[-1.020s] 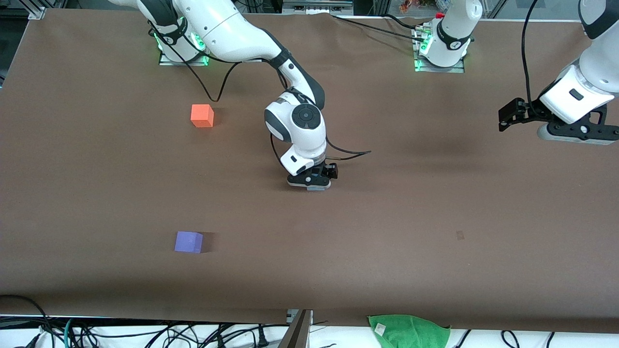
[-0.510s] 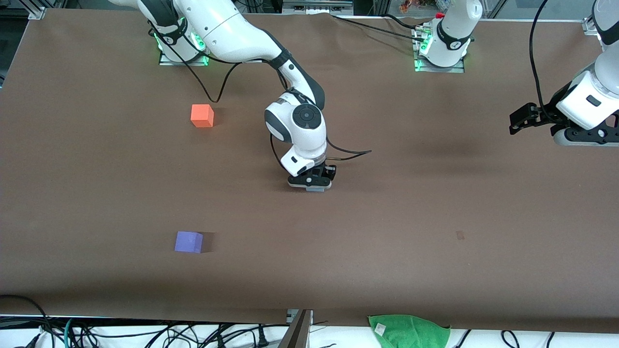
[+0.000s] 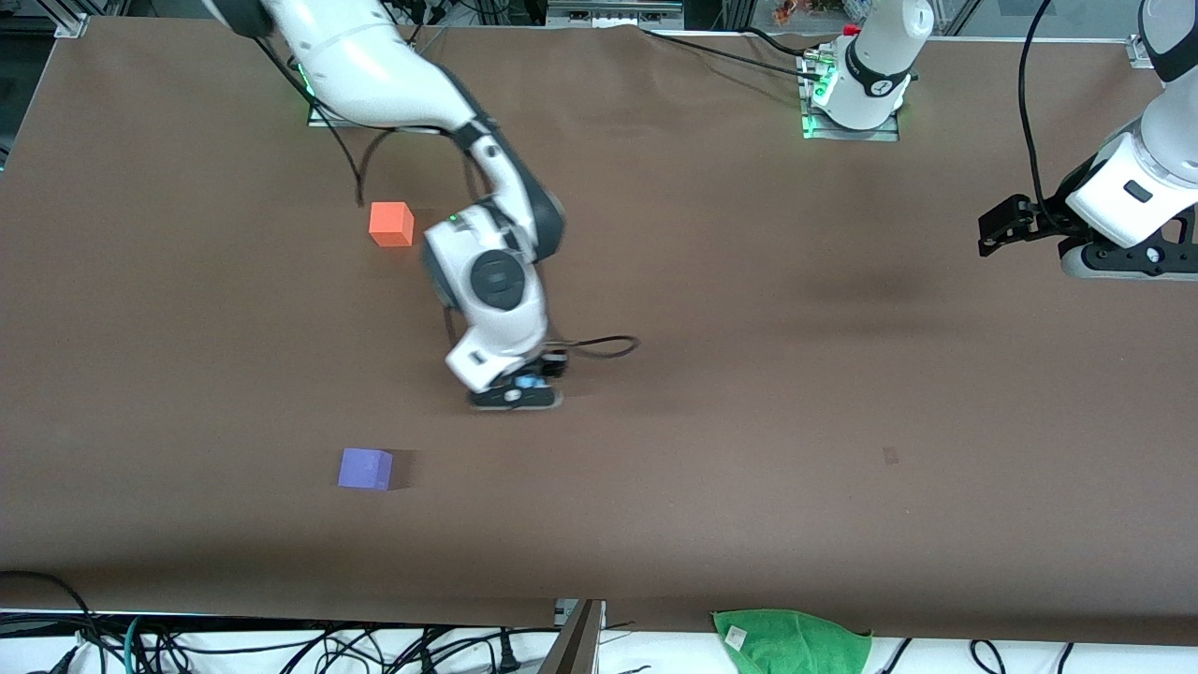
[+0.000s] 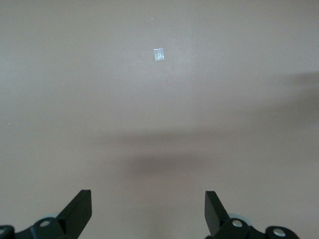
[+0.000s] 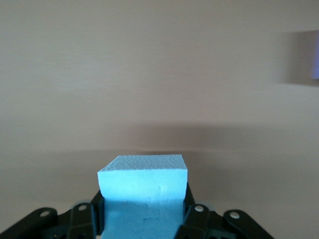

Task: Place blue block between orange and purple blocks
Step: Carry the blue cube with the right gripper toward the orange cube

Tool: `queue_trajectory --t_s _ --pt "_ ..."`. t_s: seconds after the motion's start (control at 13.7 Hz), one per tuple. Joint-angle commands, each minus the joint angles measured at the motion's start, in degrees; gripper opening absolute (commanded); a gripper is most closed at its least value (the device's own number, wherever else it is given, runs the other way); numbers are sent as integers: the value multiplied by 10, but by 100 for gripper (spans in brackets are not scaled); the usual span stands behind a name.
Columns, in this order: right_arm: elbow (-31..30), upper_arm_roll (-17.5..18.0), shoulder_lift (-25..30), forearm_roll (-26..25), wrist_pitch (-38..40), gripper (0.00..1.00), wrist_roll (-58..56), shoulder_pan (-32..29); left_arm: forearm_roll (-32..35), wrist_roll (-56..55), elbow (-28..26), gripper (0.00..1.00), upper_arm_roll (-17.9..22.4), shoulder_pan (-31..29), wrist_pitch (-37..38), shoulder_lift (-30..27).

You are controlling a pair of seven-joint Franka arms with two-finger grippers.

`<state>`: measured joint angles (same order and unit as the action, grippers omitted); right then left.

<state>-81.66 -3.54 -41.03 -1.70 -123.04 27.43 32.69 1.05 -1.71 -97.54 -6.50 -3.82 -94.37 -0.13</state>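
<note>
My right gripper [image 3: 518,401] is shut on the blue block [image 5: 143,191], a light sky-blue cube held a little above the brown table mid-way along it. In the front view the block is almost hidden under the hand. The orange block [image 3: 390,225] sits near the right arm's base. The purple block [image 3: 365,468] sits nearer the front camera, almost in line with the orange one; its blurred edge shows in the right wrist view [image 5: 315,57]. My left gripper [image 4: 148,209] is open and empty, held above the table at the left arm's end.
A green cloth [image 3: 791,639] lies at the table's front edge. A small pale mark [image 3: 890,456] is on the table; it also shows in the left wrist view [image 4: 158,54]. Cables hang below the front edge [image 3: 281,646].
My right gripper has lifted the blue block and carried it toward the right arm's end of the table and nearer the front camera. The left arm has shifted slightly.
</note>
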Motion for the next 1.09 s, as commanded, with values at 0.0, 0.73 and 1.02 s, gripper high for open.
queue_trajectory --t_s 0.0,0.73,1.02 --pt "-185 8 119 11 -27 9 -93 -58 4 -7 30 100 -9 5 14 15" --pt "-459 -23 214 11 -255 14 -102 -101 6 -14 37 100 -11 7 16 21" --pt "-459 -29 199 11 -274 18 -111 -111 10 -14 42 100 -20 7 24 21"
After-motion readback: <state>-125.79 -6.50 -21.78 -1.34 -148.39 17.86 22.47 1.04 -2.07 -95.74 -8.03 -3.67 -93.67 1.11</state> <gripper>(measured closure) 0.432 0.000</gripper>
